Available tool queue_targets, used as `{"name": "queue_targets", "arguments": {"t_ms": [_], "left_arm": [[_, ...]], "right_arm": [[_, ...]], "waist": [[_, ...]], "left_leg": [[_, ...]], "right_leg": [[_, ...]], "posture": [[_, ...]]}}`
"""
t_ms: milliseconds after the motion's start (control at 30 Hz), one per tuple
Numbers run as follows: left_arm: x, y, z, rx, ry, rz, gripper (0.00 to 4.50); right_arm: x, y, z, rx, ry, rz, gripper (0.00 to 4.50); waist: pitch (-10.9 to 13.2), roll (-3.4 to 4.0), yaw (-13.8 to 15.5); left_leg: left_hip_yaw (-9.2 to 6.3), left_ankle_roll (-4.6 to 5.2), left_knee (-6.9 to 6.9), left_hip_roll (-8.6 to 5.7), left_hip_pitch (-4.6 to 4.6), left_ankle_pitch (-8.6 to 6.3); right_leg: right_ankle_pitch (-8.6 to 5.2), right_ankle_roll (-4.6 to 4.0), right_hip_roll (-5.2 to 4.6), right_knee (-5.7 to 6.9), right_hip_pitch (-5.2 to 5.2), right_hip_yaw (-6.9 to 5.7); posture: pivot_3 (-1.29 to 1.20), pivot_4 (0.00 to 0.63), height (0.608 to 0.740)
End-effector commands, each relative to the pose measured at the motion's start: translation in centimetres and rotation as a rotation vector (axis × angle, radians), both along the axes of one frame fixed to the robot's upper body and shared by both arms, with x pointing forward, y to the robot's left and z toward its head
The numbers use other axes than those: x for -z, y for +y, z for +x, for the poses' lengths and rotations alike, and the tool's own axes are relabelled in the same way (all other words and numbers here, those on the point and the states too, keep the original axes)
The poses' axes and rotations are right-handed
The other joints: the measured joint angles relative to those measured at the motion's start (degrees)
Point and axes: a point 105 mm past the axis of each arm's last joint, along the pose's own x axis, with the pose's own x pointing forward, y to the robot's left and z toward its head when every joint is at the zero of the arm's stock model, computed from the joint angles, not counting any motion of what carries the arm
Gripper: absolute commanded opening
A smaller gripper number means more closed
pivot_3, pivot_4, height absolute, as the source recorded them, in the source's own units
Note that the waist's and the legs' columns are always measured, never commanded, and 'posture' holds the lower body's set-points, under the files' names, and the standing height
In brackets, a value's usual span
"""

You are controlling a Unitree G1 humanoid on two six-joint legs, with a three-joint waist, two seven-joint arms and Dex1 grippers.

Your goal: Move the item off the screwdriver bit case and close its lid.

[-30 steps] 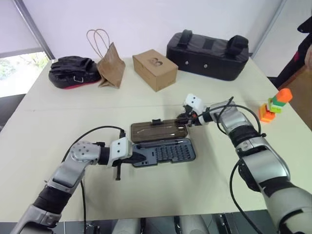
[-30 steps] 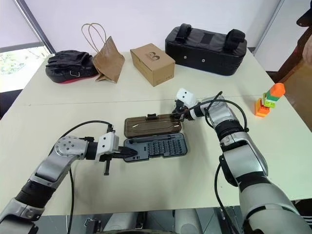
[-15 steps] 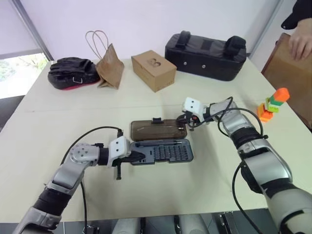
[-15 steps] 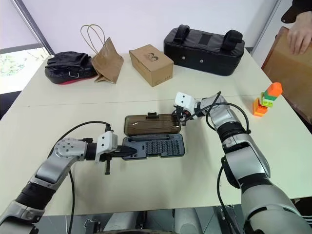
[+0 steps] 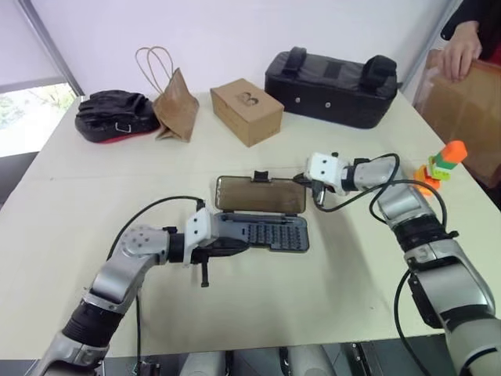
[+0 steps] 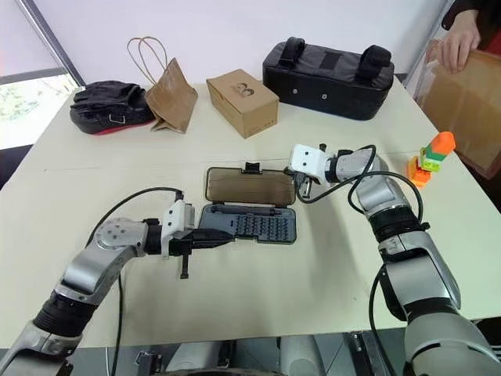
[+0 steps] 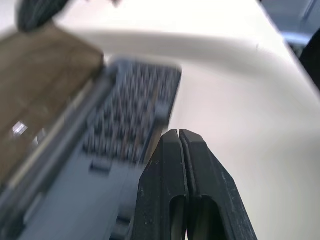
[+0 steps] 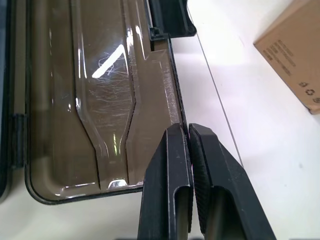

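The screwdriver bit case (image 5: 270,233) lies open in the middle of the table, rows of bits showing. Its smoky-brown lid (image 5: 258,195) stands tilted up from the far side, the black latch tab (image 5: 261,175) on its upper edge. My right gripper (image 8: 187,129) is shut on the lid's right edge, seen from the head camera as the right gripper (image 5: 312,191). My left gripper (image 7: 179,135) is shut with nothing in it, its tips over the case's left end. The item (image 5: 445,165), an orange and green block stack, stands far right on the table, away from the case.
Along the far side of the table sit a black pouch (image 5: 113,116), a paper bag (image 5: 174,102), a cardboard box (image 5: 247,111) and a large black bag (image 5: 333,78). A person's hand (image 5: 458,51) rests on a brown board (image 5: 462,110) at the far right.
The lid has swung up from lying flat, and my right gripper rose with its edge. My left hand rose and slid right along the case. A person's hand came in at top right.
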Motion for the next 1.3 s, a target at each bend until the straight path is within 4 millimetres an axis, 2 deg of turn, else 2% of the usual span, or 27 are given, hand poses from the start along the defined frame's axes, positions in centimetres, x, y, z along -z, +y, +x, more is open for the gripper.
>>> {"name": "queue_targets", "arguments": {"t_ms": [33,100,133,233,367,467,567,633,733,833,1000,1100,1300], "left_arm": [[-4.5,0.0,0.2,-0.015,-0.015,-0.149,0.0],[-6.5,0.6,1.4,-0.082,0.0,-0.235,0.0],[-7.4,1.5,2.8,-0.146,0.007,-0.283,0.0],[-8.3,4.1,6.4,-0.329,0.005,-0.35,0.0],[-6.3,8.1,11.6,-0.62,-0.014,-0.325,0.0],[-4.4,9.1,13.9,-0.722,-0.009,-0.271,0.0],[-2.0,8.9,15.2,-0.754,0.003,-0.173,0.0],[0.0,7.6,15.7,-0.722,0.058,-0.129,0.0],[1.5,5.4,15.5,-0.604,0.098,-0.086,0.0],[2.4,3.3,14.6,-0.46,0.163,-0.077,0.0],[2.5,2.3,14.0,-0.361,0.195,-0.078,0.0],[2.5,2.2,13.7,-0.325,0.204,-0.084,0.0],[2.9,3.1,13.4,-0.328,0.198,-0.06,0.0]], "right_arm": [[-1.9,-0.1,0.2,-0.001,-0.077,0.021,0.06],[-1.8,-0.1,0.1,-0.007,-0.08,0.013,0.06],[-1.8,-0.1,0.0,-0.009,-0.086,0.012,0.06],[-1.8,0.0,0.1,-0.015,-0.099,0.01,0.06],[-2.1,0.2,-0.1,-0.03,-0.117,0.016,0.06],[-2.3,0.3,-0.1,-0.032,-0.121,0.021,0.06],[-2.3,0.4,-0.1,-0.033,-0.124,0.027,0.06],[-2.3,0.5,-0.1,-0.037,-0.128,0.031,0.06],[-2.4,0.7,-0.1,-0.04,-0.131,0.034,0.06],[-2.5,0.9,-0.1,-0.046,-0.133,0.034,0.06],[-2.6,1.2,-0.3,-0.057,-0.128,0.034,0.06],[-2.6,1.4,-0.6,-0.069,-0.133,0.029,0.95],[-3.0,1.6,-1.4,-0.093,-0.149,-0.024,4.17]], "waist": [[0.01,0.0,0.05],[0.02,-0.02,0.08],[0.04,-0.04,0.1],[0.04,-0.04,0.11],[0.04,-0.04,-0.03],[0.05,-0.05,0.05],[0.05,-0.06,0.17],[0.05,-0.06,0.33],[0.05,-0.07,0.27],[0.06,-0.09,0.05],[0.06,-0.09,0.09],[0.06,-0.09,0.19],[0.06,-0.09,0.23]], "left_leg": [[0.0,0.0,0.0,0.0,0.0,0.0],[0.0,0.0,0.01,0.0,0.01,0.0],[-0.01,0.0,0.02,-0.01,0.0,0.0],[-0.01,-0.01,0.02,-0.02,0.01,0.01],[0.01,-0.06,-0.01,-0.13,0.03,0.03],[0.01,-0.23,-0.02,-0.15,-0.02,0.13],[0.01,-0.36,-0.02,-0.17,-0.06,0.2],[0.02,-0.39,-0.02,-0.19,-0.07,0.22],[0.04,-0.39,-0.02,-0.21,-0.08,0.22],[0.08,-0.39,-0.02,-0.2,-0.15,0.22],[0.07,-0.13,0.0,-0.18,-0.16,0.07],[0.07,-0.12,0.0,-0.18,-0.16,0.07],[0.04,-0.12,0.01,-0.18,-0.2,0.07]], "right_leg": [[0.0,0.0,0.0,0.0,0.0,0.0],[0.0,0.0,0.0,-0.01,0.01,0.0],[0.0,0.0,0.0,0.0,0.01,-0.01],[0.0,0.0,0.03,-0.01,0.02,-0.02],[0.0,0.0,0.06,-0.04,0.01,-0.02],[0.0,0.01,0.07,-0.07,-0.01,-0.03],[0.01,0.01,0.05,-0.12,-0.01,-0.03],[0.01,0.01,0.05,-0.15,-0.01,-0.03],[0.01,0.02,0.04,-0.15,-0.01,-0.03],[0.01,0.02,0.05,-0.14,-0.09,-0.03],[0.01,0.02,0.06,-0.12,-0.1,-0.04],[0.01,0.02,0.05,-0.13,-0.1,-0.04],[0.01,0.03,0.05,-0.14,-0.11,-0.04]], "posture": [[0.0,0.15,0.74],[0.0,0.15,0.74],[0.0,0.15,0.74],[0.0,0.15,0.74],[0.0,0.15,0.74],[0.0,0.15,0.74],[0.0,0.15,0.74],[0.0,0.15,0.74],[0.0,0.15,0.74],[0.0,0.15,0.74],[0.0,0.15,0.74],[0.0,0.15,0.74],[0.0,0.15,0.74]]}}
